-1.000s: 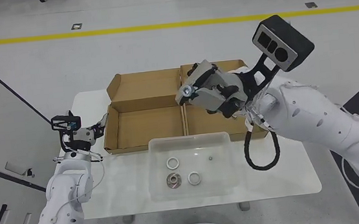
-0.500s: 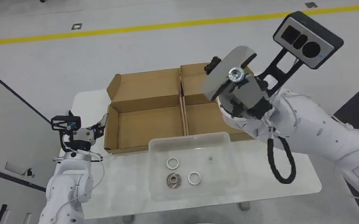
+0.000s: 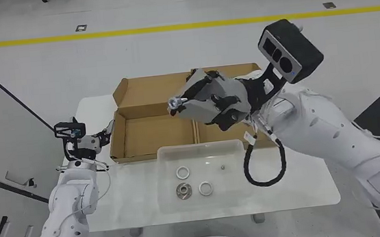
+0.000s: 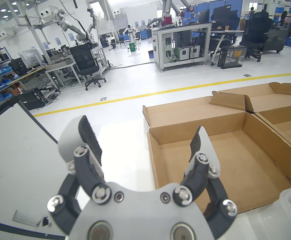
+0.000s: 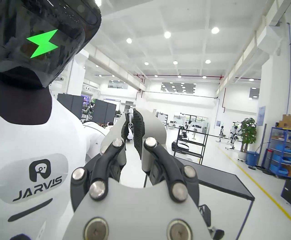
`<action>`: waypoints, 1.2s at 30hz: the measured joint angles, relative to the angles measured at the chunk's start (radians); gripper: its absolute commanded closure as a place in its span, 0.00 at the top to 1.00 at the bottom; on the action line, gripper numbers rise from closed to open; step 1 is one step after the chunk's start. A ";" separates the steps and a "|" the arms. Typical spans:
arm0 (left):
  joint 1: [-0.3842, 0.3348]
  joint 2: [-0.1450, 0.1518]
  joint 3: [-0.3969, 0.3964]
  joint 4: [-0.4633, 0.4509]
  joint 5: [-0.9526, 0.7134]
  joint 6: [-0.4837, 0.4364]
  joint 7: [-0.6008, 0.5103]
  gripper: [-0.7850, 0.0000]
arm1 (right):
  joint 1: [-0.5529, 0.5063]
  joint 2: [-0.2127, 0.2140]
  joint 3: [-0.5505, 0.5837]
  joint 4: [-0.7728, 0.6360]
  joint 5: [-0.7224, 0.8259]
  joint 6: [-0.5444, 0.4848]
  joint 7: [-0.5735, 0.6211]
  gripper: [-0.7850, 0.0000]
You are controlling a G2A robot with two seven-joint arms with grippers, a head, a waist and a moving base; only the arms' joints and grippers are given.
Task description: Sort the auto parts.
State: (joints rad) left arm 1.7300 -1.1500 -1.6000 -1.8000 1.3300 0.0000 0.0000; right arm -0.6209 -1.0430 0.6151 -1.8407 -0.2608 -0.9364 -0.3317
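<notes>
My right gripper (image 3: 178,106) hangs in the air above the back of the left cardboard box (image 3: 152,134), turned up and away from the table. It is shut on a small threaded metal bolt (image 5: 130,118) that pokes out past the fingertips; the bolt (image 3: 173,104) glints in the top view. A clear plastic tray (image 3: 231,183) at the table's front holds two white rings (image 3: 181,172) (image 3: 205,188), a round metal part (image 3: 182,192) and a tiny screw (image 3: 222,162). My left gripper (image 4: 143,134) stands open and empty just outside the left box's (image 4: 227,159) left wall.
A second cardboard box (image 3: 211,127) sits against the first one's right side, partly hidden under my right arm. Both boxes have their flaps open at the back. The white table (image 3: 307,190) has free room right of the tray.
My right gripper, with the bolt in it, swung up and right over the right box, then back left and lower to above the left box. The left arm has not moved.
</notes>
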 measured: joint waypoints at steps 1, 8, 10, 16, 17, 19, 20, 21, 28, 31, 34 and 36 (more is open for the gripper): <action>0.000 0.000 0.000 0.000 0.000 0.000 0.000 1.00 | -0.005 -0.001 0.006 -0.003 0.006 0.001 0.008 0.00; 0.000 0.000 0.000 0.000 0.000 0.000 0.000 1.00 | -0.055 -0.018 0.051 -0.031 0.063 -0.004 0.014 0.00; 0.000 0.000 0.000 0.000 0.000 0.000 0.000 1.00 | -0.072 -0.024 0.063 -0.039 0.083 -0.014 -0.003 0.00; 0.000 0.000 0.000 0.000 0.000 0.000 0.000 1.00 | -0.126 -0.048 0.105 -0.055 0.120 -0.068 -0.078 0.00; 0.000 0.000 0.000 0.000 0.000 0.000 0.000 1.00 | -0.135 -0.054 0.112 -0.057 0.122 -0.075 -0.090 0.00; 0.000 0.000 0.000 0.000 0.000 0.000 0.000 1.00 | -0.146 -0.063 0.121 -0.062 0.122 -0.077 -0.105 0.00; 0.000 0.000 0.000 0.000 0.000 0.000 0.000 1.00 | -0.152 -0.068 0.126 -0.064 0.121 -0.076 -0.111 0.00; 0.000 0.000 0.000 0.000 0.000 0.000 0.000 1.00 | -0.156 -0.072 0.129 -0.063 0.118 -0.076 -0.112 0.00; 0.000 0.000 0.000 0.000 0.000 0.000 0.000 1.00 | -0.165 -0.093 0.160 -0.042 0.054 -0.021 -0.032 0.00; 0.000 0.000 0.000 0.000 0.000 0.000 0.000 1.00 | -0.168 -0.098 0.170 -0.045 0.044 0.019 0.037 0.00; 0.000 0.000 0.000 0.000 0.000 0.000 0.000 1.00 | -0.171 -0.101 0.178 -0.047 0.037 0.044 0.090 0.00; 0.000 0.000 0.000 0.000 0.000 0.000 0.000 1.00 | -0.174 -0.103 0.182 -0.049 0.034 0.059 0.121 0.00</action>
State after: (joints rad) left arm 1.7300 -1.1500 -1.6000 -1.8000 1.3300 0.0000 0.0000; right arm -0.7947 -1.1463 0.7976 -1.8894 -0.2264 -0.8772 -0.2110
